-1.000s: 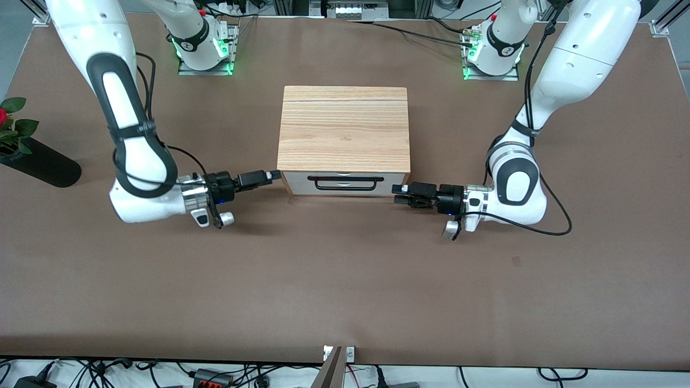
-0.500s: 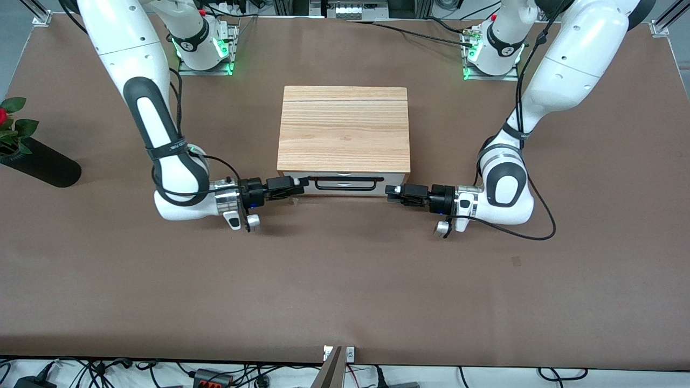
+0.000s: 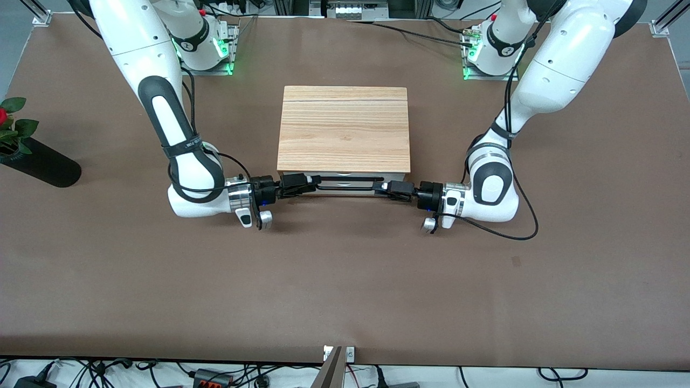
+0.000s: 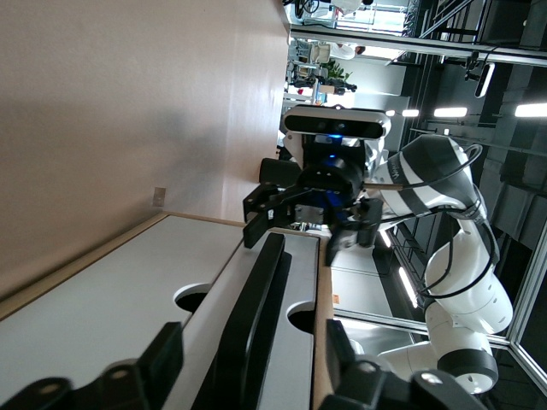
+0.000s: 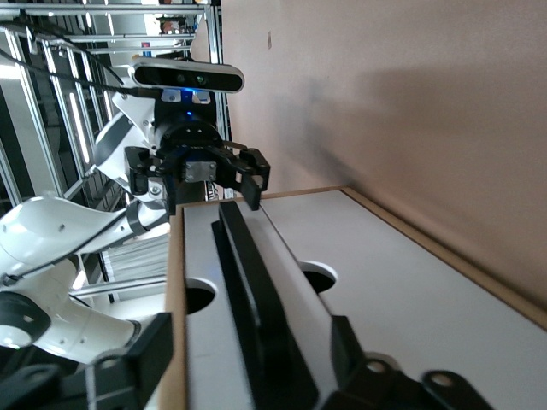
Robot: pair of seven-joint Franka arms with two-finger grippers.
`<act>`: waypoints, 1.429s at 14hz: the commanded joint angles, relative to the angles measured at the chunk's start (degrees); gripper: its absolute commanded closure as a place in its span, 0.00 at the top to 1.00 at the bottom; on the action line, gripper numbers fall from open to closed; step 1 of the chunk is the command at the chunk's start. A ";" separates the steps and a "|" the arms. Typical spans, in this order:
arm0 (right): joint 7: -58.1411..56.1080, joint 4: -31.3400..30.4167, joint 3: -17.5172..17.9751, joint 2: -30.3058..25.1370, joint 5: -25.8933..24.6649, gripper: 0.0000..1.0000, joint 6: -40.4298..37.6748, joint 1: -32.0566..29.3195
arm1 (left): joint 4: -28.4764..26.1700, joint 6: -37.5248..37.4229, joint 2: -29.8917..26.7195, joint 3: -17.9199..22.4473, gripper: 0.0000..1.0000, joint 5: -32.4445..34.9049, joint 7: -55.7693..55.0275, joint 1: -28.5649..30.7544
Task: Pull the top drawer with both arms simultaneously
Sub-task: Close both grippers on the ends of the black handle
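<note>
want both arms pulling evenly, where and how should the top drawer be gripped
By the black bar handle on the top drawer, one pincer at each end, entering sideways along the bar. It stands off the white front, so fingers fit around it. The left pincer and right pincer sit open at its ends.

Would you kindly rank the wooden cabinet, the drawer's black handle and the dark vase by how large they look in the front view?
1. The cabinet, clearly largest.
2. The vase, partly cut off at the picture's edge.
3. The handle, long but very thin.
The vase and handle are hard to compare: each claw, left and right, hides a handle end.
</note>
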 commanded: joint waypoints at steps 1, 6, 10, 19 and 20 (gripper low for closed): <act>-4.29 -0.01 -0.05 0.91 3.21 0.59 0.51 0.92 | 0.25 0.40 0.27 0.05 0.65 -1.93 1.04 -1.09; -9.31 -0.10 -0.05 1.00 3.66 0.31 1.12 0.92 | -0.63 1.27 0.27 0.05 0.39 -2.64 1.56 -2.24; -9.31 -0.10 -0.05 1.00 3.66 0.18 1.12 0.84 | -0.63 3.29 0.27 0.05 0.21 -3.34 2.62 -2.94; -9.31 0.34 -0.05 1.00 3.75 0.14 1.12 0.66 | 0.25 4.44 0.44 0.05 0.17 -4.48 2.62 -3.03; -9.31 0.42 -0.05 1.00 3.84 0.14 1.30 0.66 | 0.33 4.44 0.44 0.05 0.16 -4.92 2.62 -3.03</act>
